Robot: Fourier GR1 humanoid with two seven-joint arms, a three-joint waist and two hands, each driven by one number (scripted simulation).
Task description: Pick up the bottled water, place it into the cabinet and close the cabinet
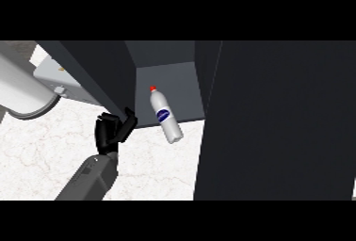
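The bottle (165, 115) lies tilted, half inside the cabinet (170, 89). The left hand (111, 131) is near the door, fingers relaxed, holding nothing. The bottle looks light, smooth, slippery; its middle is best to hold.

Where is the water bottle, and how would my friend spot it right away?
Find the big dark cabinet with its grey inside floor. The bottled water lies there, tipped over, its bottom poking out over the white marbled counter. It is white with a red cap and a blue label, just right of the black left hand.
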